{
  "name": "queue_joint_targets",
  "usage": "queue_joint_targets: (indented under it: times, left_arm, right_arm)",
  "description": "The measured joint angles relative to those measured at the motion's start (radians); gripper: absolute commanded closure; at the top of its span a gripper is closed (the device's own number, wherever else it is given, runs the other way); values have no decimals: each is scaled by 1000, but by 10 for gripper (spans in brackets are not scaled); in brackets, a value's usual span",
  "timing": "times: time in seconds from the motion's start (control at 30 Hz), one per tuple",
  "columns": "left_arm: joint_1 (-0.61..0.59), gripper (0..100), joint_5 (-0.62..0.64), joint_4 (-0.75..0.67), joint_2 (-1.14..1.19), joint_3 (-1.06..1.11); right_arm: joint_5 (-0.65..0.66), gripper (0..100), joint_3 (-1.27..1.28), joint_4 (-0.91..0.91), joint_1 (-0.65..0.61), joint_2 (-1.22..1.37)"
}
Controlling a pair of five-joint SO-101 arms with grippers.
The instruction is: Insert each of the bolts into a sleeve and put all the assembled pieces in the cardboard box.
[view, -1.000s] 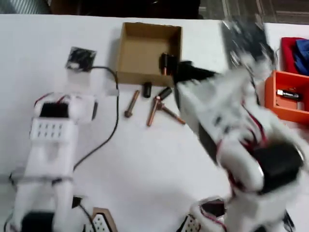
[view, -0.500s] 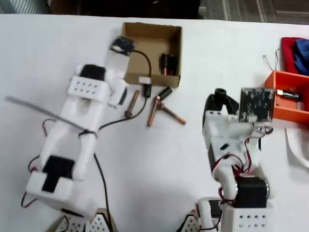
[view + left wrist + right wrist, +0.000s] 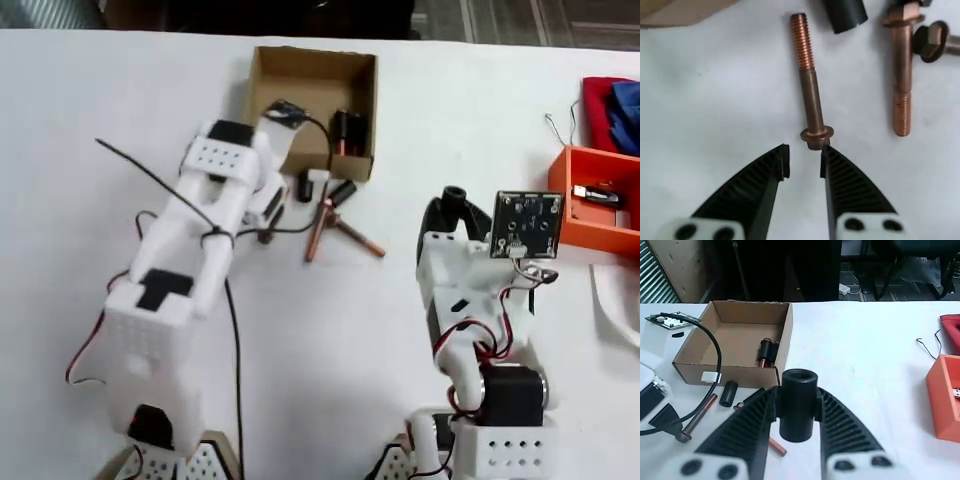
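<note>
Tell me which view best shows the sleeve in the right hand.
Right wrist view: the sleeve stands upright, clamped in the right hand, bore visible. High view gives just its dark top end. Left wrist view faces loose bolts.

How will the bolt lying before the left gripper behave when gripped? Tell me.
The bolt looks like solid copper-coloured metal, so probably stiff and heavy for its size. Its round shank lies flat, so a nudge may roll it, likely arcing around the flanged head.

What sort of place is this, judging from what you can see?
Likely a robotics lab or workshop bench: two small robot arms with exposed wiring on a white table, loose bolts beside a cardboard box, and an orange parts bin at the side.
</note>
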Motion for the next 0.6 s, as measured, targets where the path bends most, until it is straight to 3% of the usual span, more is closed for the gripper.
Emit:
queue_joint_targets:
  times: [0.23,0.6]
  left_arm:
    - [3,835,15,60,112,-173]
    - [29,834,15,95,199,-256]
  right_arm:
    - [0,975,0,17,0,0]
    - [0,975,0,17,0,0]
